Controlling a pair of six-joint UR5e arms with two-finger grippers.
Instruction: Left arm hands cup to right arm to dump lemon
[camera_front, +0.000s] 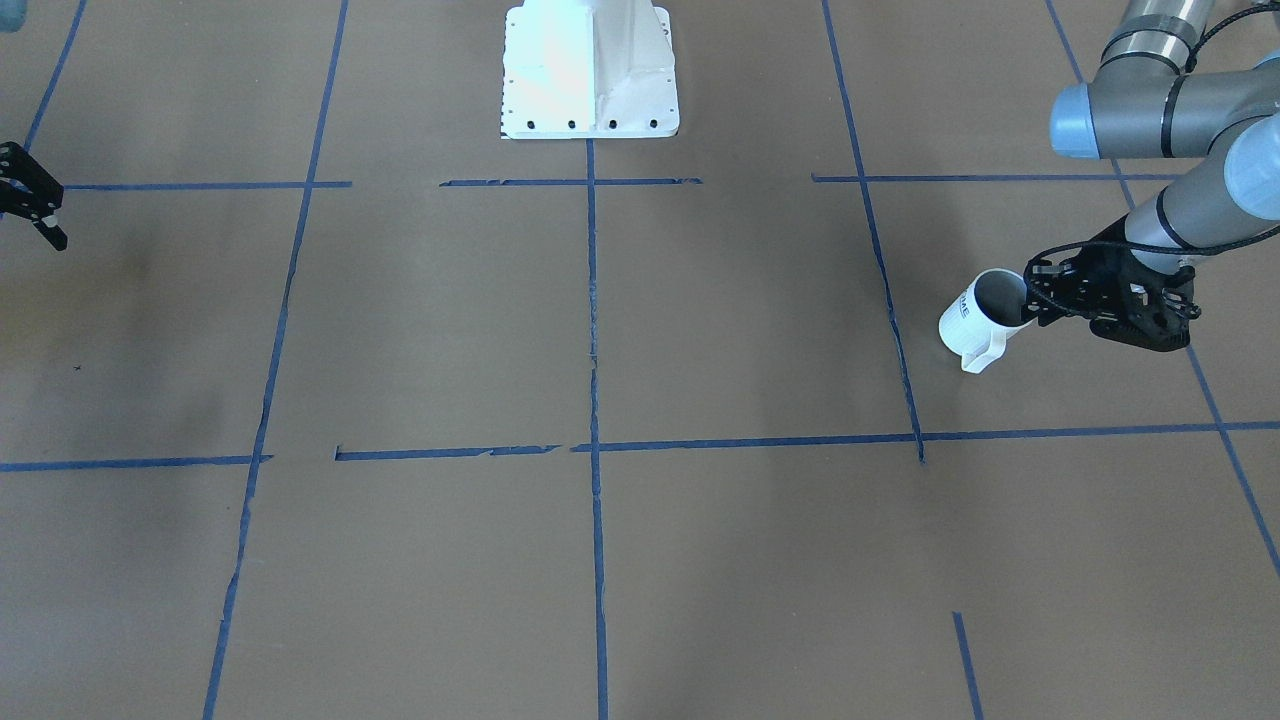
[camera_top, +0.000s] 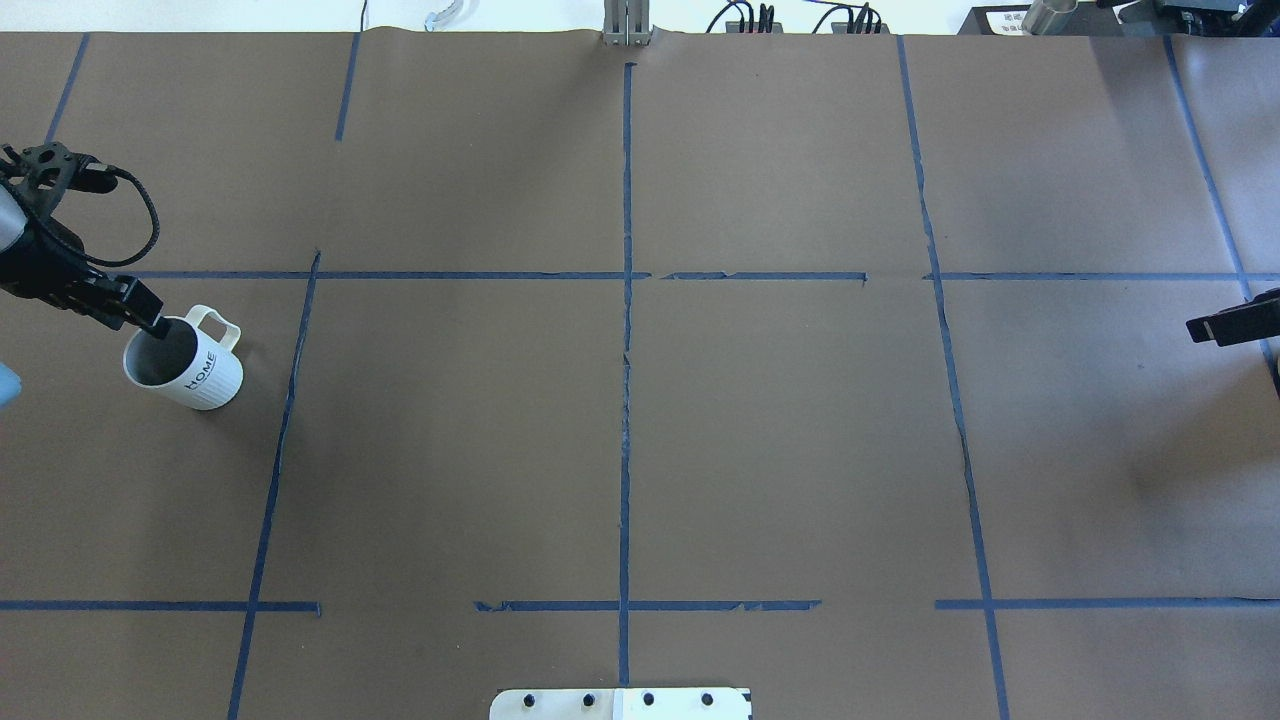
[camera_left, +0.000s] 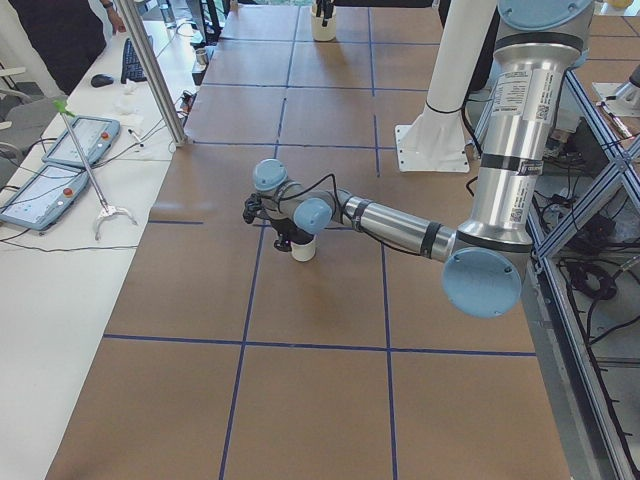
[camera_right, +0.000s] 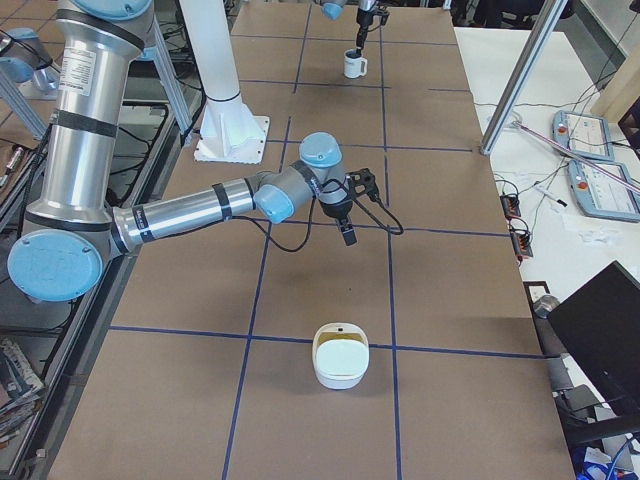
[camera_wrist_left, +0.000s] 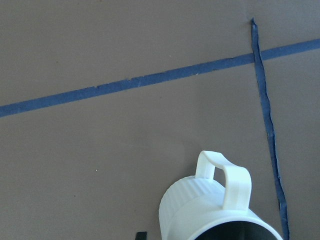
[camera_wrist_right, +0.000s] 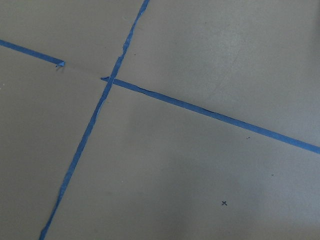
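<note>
The cup (camera_top: 195, 372) stands at the left edge of the overhead view on the brown, blue-taped table (camera_top: 640, 450), with its handle toward the upper right. The left arm (camera_left: 400, 228) reaches to it. The right arm (camera_right: 190, 212) hangs at the right edge. A white bowl (camera_right: 341, 378) sits low in the right-side view. The left gripper (camera_top: 150, 322) straddles the cup's rim, and I cannot tell whether it pinches. The right gripper (camera_top: 1200, 327) has its fingers apart.

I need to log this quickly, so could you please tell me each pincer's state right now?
Left pincer: at the cup rim; grip cannot be told.
Right pincer: looks open, empty.
</note>
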